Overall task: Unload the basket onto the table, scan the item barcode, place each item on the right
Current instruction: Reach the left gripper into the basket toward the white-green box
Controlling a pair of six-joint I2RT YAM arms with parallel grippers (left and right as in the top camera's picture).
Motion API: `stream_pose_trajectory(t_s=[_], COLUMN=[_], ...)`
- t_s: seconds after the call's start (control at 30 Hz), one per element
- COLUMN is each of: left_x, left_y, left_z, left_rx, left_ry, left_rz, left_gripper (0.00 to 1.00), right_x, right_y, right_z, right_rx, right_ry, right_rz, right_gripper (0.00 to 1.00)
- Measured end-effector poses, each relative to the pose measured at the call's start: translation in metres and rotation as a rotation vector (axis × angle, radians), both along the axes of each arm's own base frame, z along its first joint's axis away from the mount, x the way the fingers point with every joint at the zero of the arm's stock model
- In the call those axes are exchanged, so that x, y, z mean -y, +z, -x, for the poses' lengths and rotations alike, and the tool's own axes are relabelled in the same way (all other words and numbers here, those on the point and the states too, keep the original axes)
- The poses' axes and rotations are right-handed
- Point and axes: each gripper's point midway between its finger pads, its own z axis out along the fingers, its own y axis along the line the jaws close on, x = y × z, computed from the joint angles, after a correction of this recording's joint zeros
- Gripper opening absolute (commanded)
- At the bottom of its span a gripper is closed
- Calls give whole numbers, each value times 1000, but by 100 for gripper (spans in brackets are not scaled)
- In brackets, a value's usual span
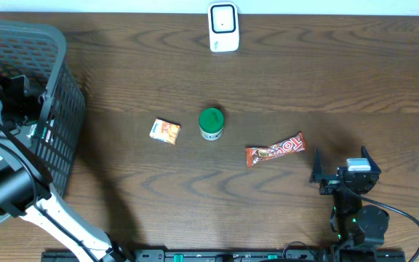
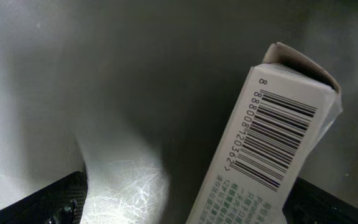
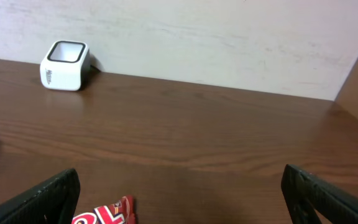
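A white box with a printed barcode lies tilted on the grey basket floor in the left wrist view. My left gripper is open, and the box's lower end reaches in between the fingers, close to the right one. The white scanner stands at the table's far edge and shows in the right wrist view as well, scanner. My right gripper is open over the table at the front right, holding nothing. A red candy bar lies just left of it; its end, the candy bar, shows near the left finger.
A dark mesh basket fills the left side, with my left arm reaching down into it. An orange snack packet and a green-lidded can sit mid-table. A pale wall rises behind the scanner.
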Motion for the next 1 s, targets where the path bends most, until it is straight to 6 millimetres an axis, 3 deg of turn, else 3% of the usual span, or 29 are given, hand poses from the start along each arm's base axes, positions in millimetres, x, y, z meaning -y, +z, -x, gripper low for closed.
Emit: stream_pose_trajectory(t_s=[0.5,1.0], left_x=[0,-10], left_y=[1,14], left_z=[-1,-2], left_rx=[4,17], left_ry=[-7,1], left_rz=[-2,-67], left_gripper=[98,98], right_x=[0,0], right_y=[0,0], right_z=[0,0], right_rx=[0,0], right_ry=[0,0], right_rz=[0,0], right_gripper=[99,99])
